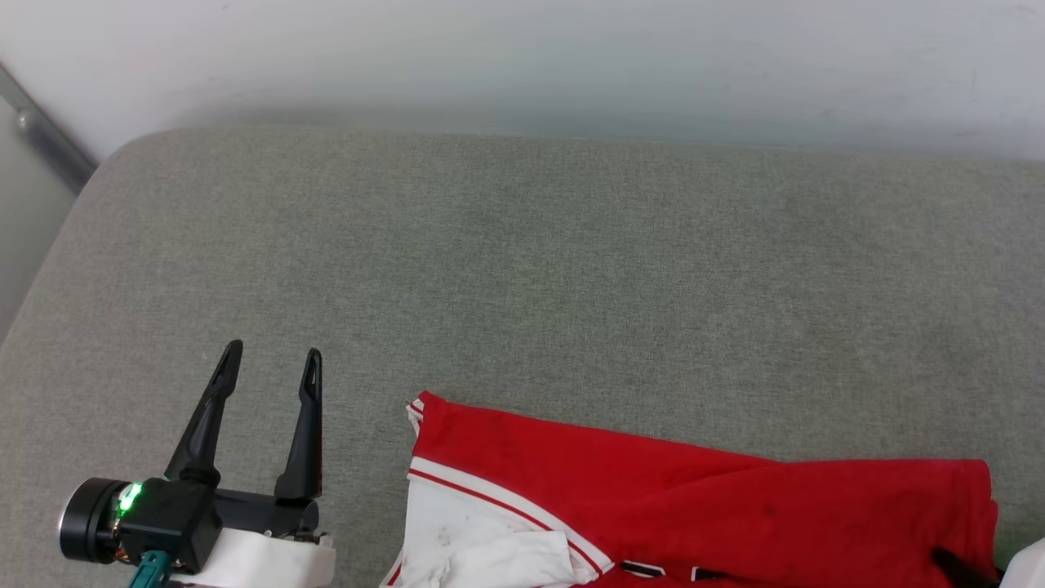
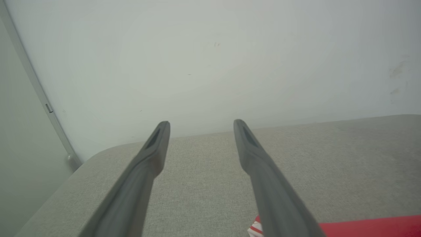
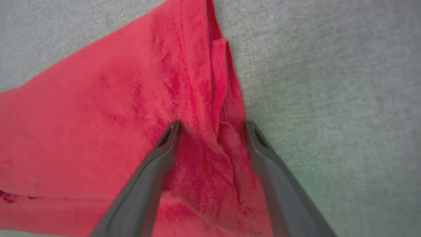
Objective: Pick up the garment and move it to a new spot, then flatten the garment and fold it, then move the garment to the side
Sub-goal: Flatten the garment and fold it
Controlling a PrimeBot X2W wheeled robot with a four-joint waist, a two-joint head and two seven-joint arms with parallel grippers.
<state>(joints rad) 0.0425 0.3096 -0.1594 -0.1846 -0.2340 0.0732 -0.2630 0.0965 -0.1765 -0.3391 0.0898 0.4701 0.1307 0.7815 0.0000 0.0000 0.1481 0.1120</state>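
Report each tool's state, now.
Left tool: open, empty.
Right tool: open, astride a fold of the shirt, not clamped.

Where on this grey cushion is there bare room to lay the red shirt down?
The far stretch of the grey cushion, between the garment and the wall, is bare, as is the left part around the open left gripper. The near right is crowded: the garment lies there, the open right gripper over its edge.
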